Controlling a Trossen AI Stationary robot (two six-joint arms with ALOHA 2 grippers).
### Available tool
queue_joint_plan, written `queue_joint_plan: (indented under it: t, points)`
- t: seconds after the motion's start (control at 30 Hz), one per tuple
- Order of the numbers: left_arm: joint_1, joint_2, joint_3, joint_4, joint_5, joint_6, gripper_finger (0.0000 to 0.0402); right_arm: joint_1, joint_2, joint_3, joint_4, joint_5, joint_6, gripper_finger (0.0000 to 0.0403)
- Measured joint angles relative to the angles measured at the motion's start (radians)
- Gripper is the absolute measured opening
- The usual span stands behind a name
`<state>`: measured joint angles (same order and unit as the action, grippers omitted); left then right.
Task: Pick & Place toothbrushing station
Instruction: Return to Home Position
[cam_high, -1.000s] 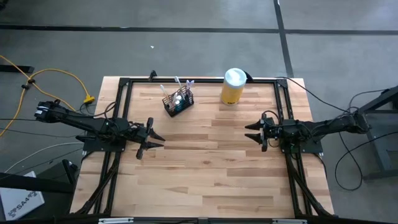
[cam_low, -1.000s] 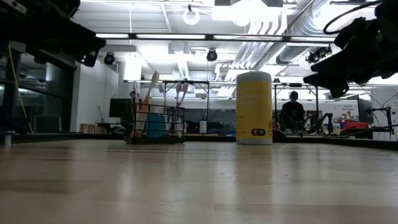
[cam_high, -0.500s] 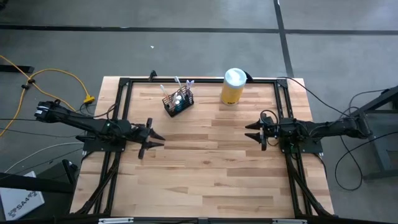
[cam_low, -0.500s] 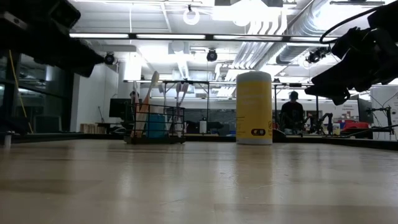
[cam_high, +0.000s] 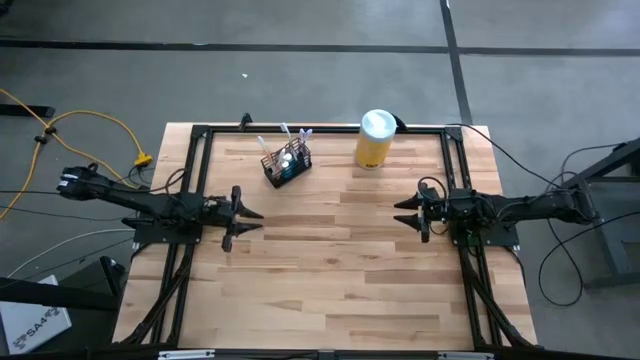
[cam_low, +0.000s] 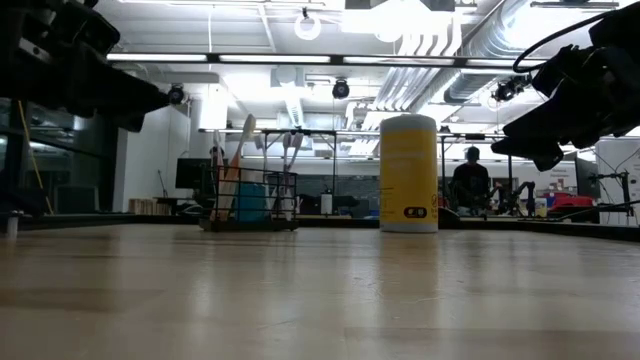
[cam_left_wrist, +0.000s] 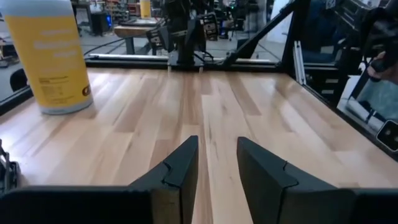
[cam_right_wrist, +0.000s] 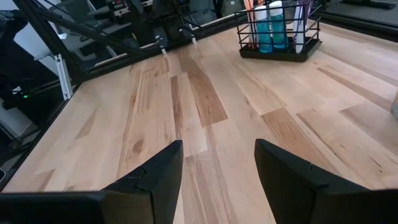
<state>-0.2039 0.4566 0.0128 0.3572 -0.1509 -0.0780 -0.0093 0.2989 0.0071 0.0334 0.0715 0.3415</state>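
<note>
The toothbrushing station is a small black wire-mesh holder with toothbrushes and a blue bottle in it. It stands on its base at the table's far side, left of centre, and shows in the low view and the right wrist view. My left gripper is open and empty above the table's left side, nearer than the holder. My right gripper is open and empty above the table's right side. Both point toward the table's middle.
A yellow canister with a white lid stands at the far edge, right of the holder; it also shows in the left wrist view. A black frame runs round the table. Bare wood lies between and in front of the grippers.
My left gripper has come down a little. My right gripper has also sunk a little. The holder and the canister have stayed where they were.
</note>
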Motion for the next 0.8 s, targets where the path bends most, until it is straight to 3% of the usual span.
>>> queue_joint_plan:
  t: [0.53,0.8]
  points:
    - [0.088,-0.011,-0.003,-0.118,0.007,0.028,0.0106,0.0,0.0,-0.001,0.0,-0.004,0.021,0.0192]
    - [0.13,-0.017,-0.004,-0.137,0.203,0.121,0.0106,0.0,0.0,-0.002,-0.002,-0.028,0.053,0.0192]
